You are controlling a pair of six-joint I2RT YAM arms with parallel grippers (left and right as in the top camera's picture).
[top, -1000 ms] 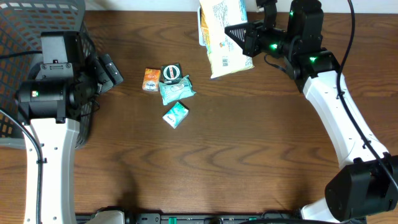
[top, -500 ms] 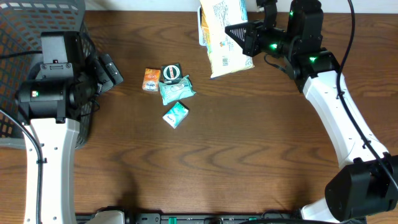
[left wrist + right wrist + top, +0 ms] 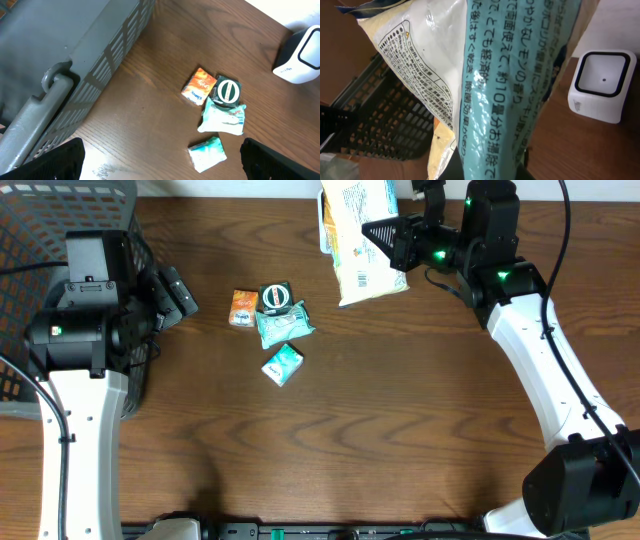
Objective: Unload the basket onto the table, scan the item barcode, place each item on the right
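Worktop (image 3: 400, 430) layout: left arm (image 3: 75, 330) far left of overhead frame, jaws spread wide, well apart from the bag. Right arm (image 3: 540, 360) nearer: jaws pinch bag (image 3: 362, 240) at top centre, long axis top-to-bottom. Scanner (image 3: 600, 85) just right of bag in right wrist frame; barcode side likely needs turning toward it.

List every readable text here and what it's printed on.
"レモンの香り": teal band of the bag.
"約10畳分お掃除で": same band.
"除菌効果はすぐ": same band, cut off at the frame edge.
Fine print on the bag's white panel: too small to read.
Labels on the orange packet and round-logo packet: blurred, unreadable.
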